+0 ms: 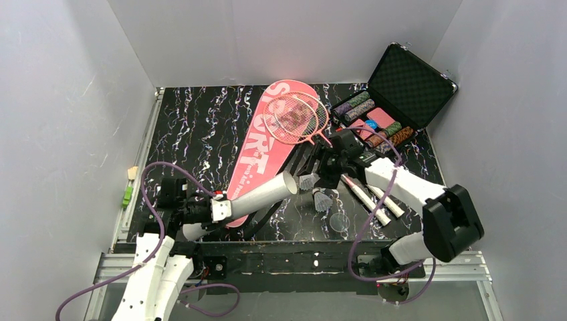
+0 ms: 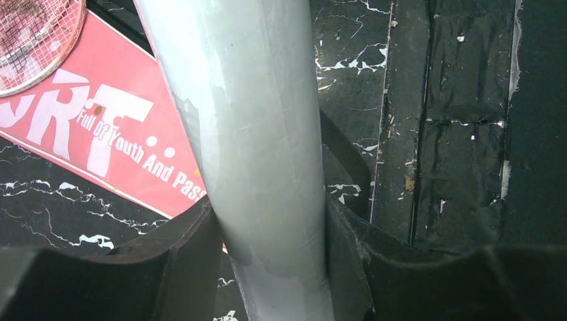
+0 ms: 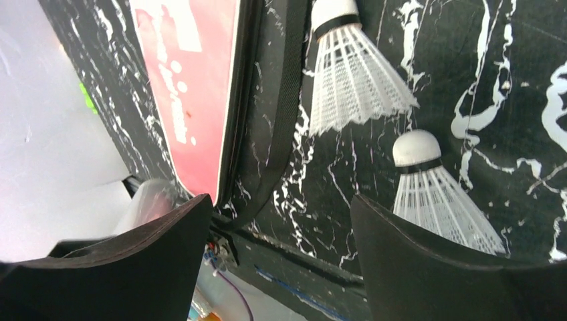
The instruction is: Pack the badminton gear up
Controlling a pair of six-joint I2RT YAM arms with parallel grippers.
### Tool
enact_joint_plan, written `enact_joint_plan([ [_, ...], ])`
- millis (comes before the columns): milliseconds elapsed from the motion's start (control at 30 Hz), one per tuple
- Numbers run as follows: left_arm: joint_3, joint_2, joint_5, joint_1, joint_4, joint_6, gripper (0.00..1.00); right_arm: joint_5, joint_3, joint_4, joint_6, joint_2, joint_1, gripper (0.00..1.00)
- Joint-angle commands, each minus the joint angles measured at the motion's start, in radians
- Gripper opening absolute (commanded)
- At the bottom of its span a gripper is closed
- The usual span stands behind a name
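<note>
My left gripper [image 1: 208, 210] is shut on the lower part of the long white-grey tube [image 1: 259, 194]; in the left wrist view the tube [image 2: 261, 147] fills the gap between the jaws of that gripper [image 2: 271, 234]. The tube slants over the pink "SPORT" bag [image 1: 266, 144]. Two pink-framed rackets [image 1: 295, 118] lie with their heads on the bag and their white handles [image 1: 368, 198] to the right. My right gripper [image 1: 321, 172] is open and empty above two white shuttlecocks [image 1: 309, 180] [image 1: 324, 199]. They also show in the right wrist view [image 3: 351, 80] [image 3: 438, 194], beyond that gripper [image 3: 281, 227].
An open black case [image 1: 409, 83] with patterned chip rolls stands at the back right. A clear round lid [image 1: 339, 222] lies near the front edge. The bag's black strap [image 3: 287, 100] runs beside the shuttlecocks. Small green and yellow items [image 1: 128, 190] sit on the left rail.
</note>
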Motion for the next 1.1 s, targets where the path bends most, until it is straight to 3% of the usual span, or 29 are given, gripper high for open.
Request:
enact_joint_plan([
  [0,0.036,-0.009,0.027,0.004,0.007,0.001,0.01,0.033,0.035,0.095,0.065,0.094,-0.002,0.83],
  [200,0.043,-0.011,0.021,0.004,0.001,0.003,0.00,0.067,0.105,0.111,0.123,0.228,-0.002,0.74],
  [367,0.041,-0.016,0.016,0.004,-0.013,0.021,0.00,0.139,0.147,0.089,0.114,0.252,-0.003,0.61],
  [667,0.031,-0.012,0.023,0.004,-0.004,0.021,0.00,0.220,0.171,0.054,0.050,0.247,-0.002,0.19],
  [767,0.033,-0.014,0.020,0.004,-0.006,0.023,0.00,0.261,0.176,0.043,0.029,0.248,-0.003,0.01],
  [933,0.033,-0.017,0.019,0.004,-0.006,0.022,0.00,0.289,0.196,0.009,-0.034,0.185,-0.004,0.01],
  [1067,0.031,-0.013,0.020,0.004,-0.003,0.023,0.00,0.255,0.228,-0.070,-0.118,0.024,-0.004,0.01],
])
